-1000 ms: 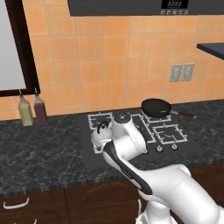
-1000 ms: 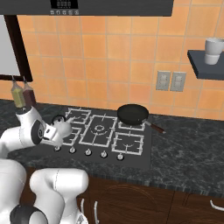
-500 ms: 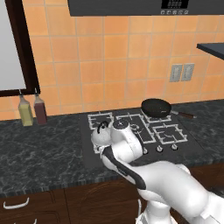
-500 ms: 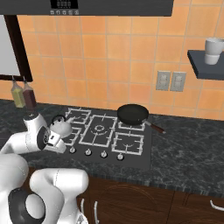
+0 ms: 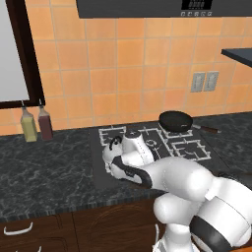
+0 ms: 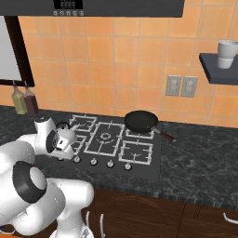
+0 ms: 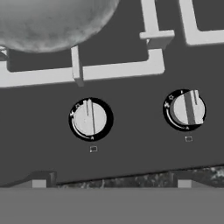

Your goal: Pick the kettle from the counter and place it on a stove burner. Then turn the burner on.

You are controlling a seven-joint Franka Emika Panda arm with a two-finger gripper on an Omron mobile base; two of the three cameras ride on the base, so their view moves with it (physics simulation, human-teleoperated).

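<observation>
- Two dark fingertips (image 7: 41,181) of the gripper (image 7: 109,183) stand far apart at the near edge of the cooktop (image 7: 131,153), with nothing between them; the jaws are wide open and hold nothing.
- Just beyond the fingertips, two round knobs sit side by side on the cooktop's front strip: the left knob (image 7: 89,119) almost straight ahead of the gripper, the right knob (image 7: 187,109) off to one side.
- Past the knobs lies the pale wire grate of the stove burner (image 7: 114,70), and on it rests the rounded white-silver body of the kettle (image 7: 54,19), of which the hand camera catches the lower curve.
- From behind the arm's right side, the kettle (image 6: 64,135) sits on the cooktop's front-left grate, its black handle arching over the top, with the white wrist of the arm close against it.
- From the other side, the kettle (image 5: 114,146) peeks out past the arm at that same corner of the cooktop (image 5: 101,172).
- Farther back on the cooktop, a black frying pan (image 6: 141,121) rests on the rear right grate, its handle pointing away to the right.
- Off the cooktop's left side, two bottles (image 5: 28,126) stand together at the back of the dark marbled counter (image 5: 44,167), against the orange tiled wall.
</observation>
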